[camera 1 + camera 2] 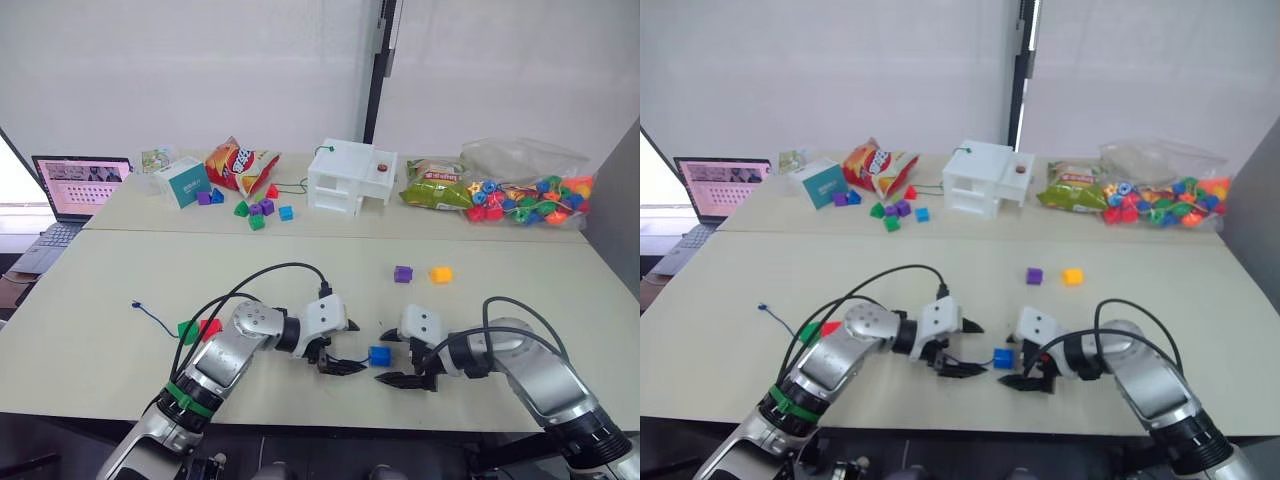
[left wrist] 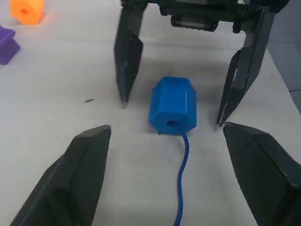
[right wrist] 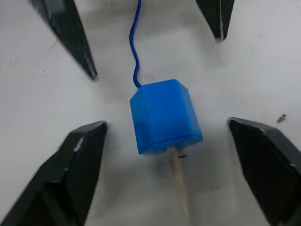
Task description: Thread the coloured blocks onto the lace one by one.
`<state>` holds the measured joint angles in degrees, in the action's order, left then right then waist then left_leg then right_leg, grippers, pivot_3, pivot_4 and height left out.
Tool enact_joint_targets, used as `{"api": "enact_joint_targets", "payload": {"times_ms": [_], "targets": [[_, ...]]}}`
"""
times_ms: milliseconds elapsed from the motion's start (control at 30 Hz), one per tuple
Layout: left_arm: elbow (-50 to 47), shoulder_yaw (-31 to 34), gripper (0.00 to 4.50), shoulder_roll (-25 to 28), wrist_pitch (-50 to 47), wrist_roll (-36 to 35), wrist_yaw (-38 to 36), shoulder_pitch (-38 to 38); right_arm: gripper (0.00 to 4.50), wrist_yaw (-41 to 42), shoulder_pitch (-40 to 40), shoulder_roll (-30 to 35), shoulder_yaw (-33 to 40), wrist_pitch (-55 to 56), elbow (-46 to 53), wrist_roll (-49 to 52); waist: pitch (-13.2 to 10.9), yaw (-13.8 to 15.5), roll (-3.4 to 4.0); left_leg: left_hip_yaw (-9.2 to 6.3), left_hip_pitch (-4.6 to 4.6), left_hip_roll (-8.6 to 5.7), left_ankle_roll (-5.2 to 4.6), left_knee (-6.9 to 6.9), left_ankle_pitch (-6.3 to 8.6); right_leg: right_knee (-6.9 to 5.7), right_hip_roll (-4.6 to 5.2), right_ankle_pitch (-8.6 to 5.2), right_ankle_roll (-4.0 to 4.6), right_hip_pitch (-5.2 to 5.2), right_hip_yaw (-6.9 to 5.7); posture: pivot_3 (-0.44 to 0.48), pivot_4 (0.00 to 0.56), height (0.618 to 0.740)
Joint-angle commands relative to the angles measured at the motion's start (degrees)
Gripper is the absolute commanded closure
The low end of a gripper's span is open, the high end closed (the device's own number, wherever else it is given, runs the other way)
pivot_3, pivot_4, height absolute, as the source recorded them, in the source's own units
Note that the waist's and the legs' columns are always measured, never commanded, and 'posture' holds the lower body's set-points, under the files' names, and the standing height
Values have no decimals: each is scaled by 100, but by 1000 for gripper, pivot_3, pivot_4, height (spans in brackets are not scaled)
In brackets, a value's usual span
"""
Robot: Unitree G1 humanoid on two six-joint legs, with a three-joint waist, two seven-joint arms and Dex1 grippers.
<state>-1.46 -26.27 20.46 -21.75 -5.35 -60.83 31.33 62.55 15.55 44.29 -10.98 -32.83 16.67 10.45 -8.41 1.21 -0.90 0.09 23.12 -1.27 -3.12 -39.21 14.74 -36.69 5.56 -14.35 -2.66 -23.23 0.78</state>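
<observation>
Resting on the table near its front edge, the blue block has the lace threaded through it, the pale tip sticking out. Both the left gripper and the right gripper flank it, spread wide, holding nothing.

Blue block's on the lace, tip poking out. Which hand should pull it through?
Right, probably. The pale tip leaves the blue block on the side facing the open right hand; the open left hand faces the trailing lace.
</observation>
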Motion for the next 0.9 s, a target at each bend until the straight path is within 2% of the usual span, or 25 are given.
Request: {"api": "enact_joint_targets", "payload": {"times_ms": [33, 300, 400, 567, 667, 900], "targets": [[230, -235, 684, -233, 278, 268, 164, 207, 53, -71, -213, 288, 428, -38, 338, 140, 0, 15, -1, 0, 0, -2, 0, -1, 0, 2, 1, 0, -1, 1, -1, 0, 150, 740], [698, -400, 684, -530, 413, 370, 104, 372, 53, -217, -462, 431, 436, 175, 343, 38, -1, -55, -1, 1, 1, 5, -1, 0, 0, 2, -10, 0, 0, -2, 3, 0, 150, 740], [749, -381, 1492, -547, 491, 372, 95, 379, 0, -245, -448, 397, 382, 198, 339, 20, -1, -53, -1, 1, 1, 6, -1, -1, 0, 2, -10, 0, -1, -1, 1, 0, 150, 740], [739, -413, 3137, -532, 516, 407, 46, 363, 0, -304, -398, 359, 248, 294, 255, -58, -1, -40, -1, 1, 1, 4, -1, -1, 0, 2, -6, 0, -1, -1, 2, 0, 150, 740], [743, -405, 3190, -515, 515, 421, 31, 365, 0, -298, -364, 357, 186, 338, 212, -57, -1, -42, -1, 1, 1, 3, -1, -2, 0, 2, -6, 0, -1, 0, 1, 0, 150, 740], [718, -393, 3190, -476, 509, 442, -13, 363, 2234, -324, -236, 337, 40, 489, 31, -124, -1, -41, -1, 1, 0, 3, -1, -2, 0, 2, -7, 0, -1, 0, 1, 0, 150, 740]]}}
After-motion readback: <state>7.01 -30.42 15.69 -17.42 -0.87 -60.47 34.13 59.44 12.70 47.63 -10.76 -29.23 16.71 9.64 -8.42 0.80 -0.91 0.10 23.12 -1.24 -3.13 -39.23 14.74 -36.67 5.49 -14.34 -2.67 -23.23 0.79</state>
